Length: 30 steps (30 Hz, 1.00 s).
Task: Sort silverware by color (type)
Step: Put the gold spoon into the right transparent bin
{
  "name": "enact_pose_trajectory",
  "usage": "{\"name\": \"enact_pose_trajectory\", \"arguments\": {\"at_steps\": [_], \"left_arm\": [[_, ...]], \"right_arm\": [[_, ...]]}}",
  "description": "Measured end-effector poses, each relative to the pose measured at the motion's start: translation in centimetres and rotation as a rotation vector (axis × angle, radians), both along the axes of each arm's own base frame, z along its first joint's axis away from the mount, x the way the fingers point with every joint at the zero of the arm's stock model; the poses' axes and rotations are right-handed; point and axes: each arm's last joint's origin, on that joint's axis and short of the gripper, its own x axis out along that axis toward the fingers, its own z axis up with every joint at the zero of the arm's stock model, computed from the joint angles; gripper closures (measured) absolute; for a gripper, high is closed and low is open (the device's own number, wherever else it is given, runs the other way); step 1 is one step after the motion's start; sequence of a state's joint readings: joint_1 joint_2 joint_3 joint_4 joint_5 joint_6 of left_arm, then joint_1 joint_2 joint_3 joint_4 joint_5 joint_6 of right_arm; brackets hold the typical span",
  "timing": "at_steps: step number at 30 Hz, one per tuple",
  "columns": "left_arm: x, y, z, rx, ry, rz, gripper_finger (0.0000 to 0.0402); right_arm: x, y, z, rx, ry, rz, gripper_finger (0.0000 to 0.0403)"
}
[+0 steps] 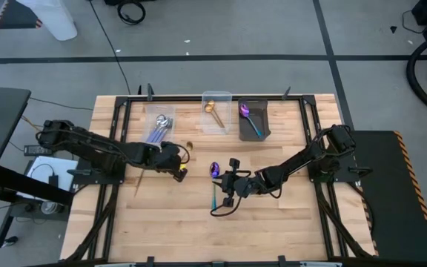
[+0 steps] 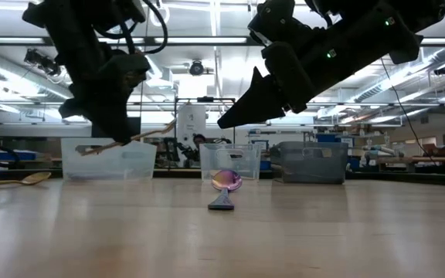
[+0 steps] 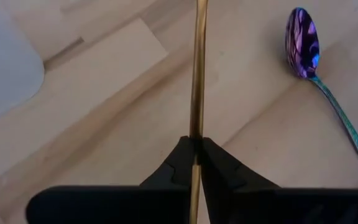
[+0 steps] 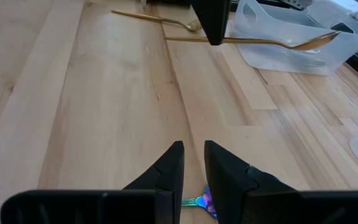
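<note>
My left gripper (image 1: 178, 169) is shut on a gold spoon (image 4: 260, 41), which it holds above the table's left middle, near the clear bin (image 1: 160, 124) that holds silver spoons. A purple-blue spoon with a teal handle (image 1: 214, 185) lies flat on the table at the centre. My right gripper (image 4: 193, 152) hovers just above that spoon's handle, slightly open, with nothing between its fingers. Another gold utensil (image 1: 141, 182) lies flat on the table to the left. A second clear bin (image 1: 216, 111) holds a gold spoon, and the dark bin (image 1: 253, 121) holds a purple spoon. My left gripper pinches the gold spoon's handle (image 3: 196, 127) between its two fingertips, nearer the handle's free end than the bowl. The fingers (image 4: 211, 25) come from above, slanting down, and lie across the handle. The spoon is lifted clear and almost level, with its bowl (image 4: 319, 41) toward the clear bin.
The three bins stand in a row along the table's far edge. A black cable loop (image 1: 224, 209) hangs by my right gripper. Bare wood lies at the near side of the table.
</note>
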<state>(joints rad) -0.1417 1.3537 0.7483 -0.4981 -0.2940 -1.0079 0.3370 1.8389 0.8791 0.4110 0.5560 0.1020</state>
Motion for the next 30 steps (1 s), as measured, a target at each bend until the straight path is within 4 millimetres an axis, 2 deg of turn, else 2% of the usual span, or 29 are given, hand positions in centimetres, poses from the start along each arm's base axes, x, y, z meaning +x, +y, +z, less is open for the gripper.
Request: {"name": "enact_pose_trajectory", "arguments": {"at_steps": [9,15,24,30], "left_arm": [[0.8,1.0,0.4,0.03,-0.064,-0.027,0.0378],[1.5,2.6,0.8,0.075,-0.12,-0.037,0.0377],[2.0,6.6,1.4,0.182,-0.151,-0.119,0.0377],[2.3,9.8,2.4,0.299,-0.238,-0.133,0.0377]], "right_arm": [[0.1,-0.2,0.0,-0.001,0.001,-0.006,0.0328],[-0.1,-0.2,-0.2,-0.027,0.014,-0.039,0.0328],[0.0,-0.4,0.1,-0.094,-0.001,-0.076,0.0328],[-0.1,-0.3,-0.1,0.001,-0.002,-0.078,0.0328]]}}
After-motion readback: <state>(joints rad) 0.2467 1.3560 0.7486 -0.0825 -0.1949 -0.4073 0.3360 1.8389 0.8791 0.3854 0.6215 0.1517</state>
